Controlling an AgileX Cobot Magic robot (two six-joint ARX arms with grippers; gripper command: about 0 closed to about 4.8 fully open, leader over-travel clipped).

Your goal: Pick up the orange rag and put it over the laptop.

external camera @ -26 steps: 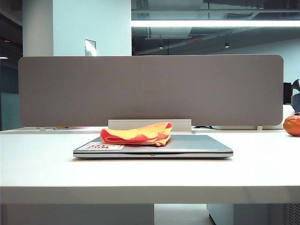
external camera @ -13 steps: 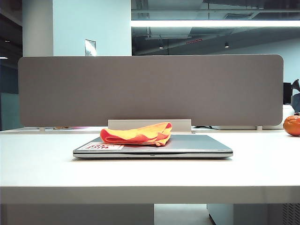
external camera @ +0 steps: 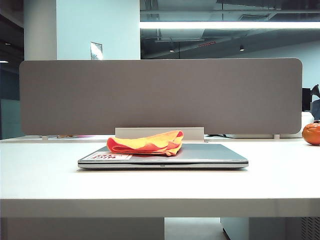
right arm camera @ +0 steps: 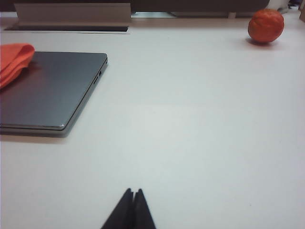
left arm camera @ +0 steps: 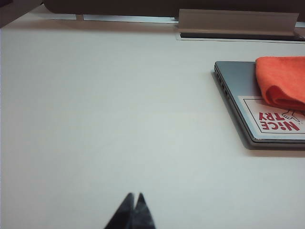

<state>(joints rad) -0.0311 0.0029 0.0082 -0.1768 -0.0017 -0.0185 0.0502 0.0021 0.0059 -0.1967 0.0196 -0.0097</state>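
Resting folded on the closed laptop (external camera: 165,156), toward its sticker-side half: the orange rag (external camera: 146,143), bunched rather than spread, leaving most of the lid bare. Looks placed, though barely covering. Biggest risk from here, judging by the lie of things: any sweep back over the lid snagging that loose fold and dragging it off the edge onto the desk (external camera: 160,187), or nudging the thin laptop askew. Also worth watching: the round orange object (right arm camera: 265,26) far off on the right side, easily mistaken for the target by colour alone.

Left pincer (left arm camera: 135,200) low over bare desk, tips pressed together, holding nothing, well apart from the laptop's sticker corner. Right pincer (right arm camera: 133,194) likewise down near the desk surface, tips together and empty, well clear of the laptop's other edge. Neither arm visible in the exterior view.
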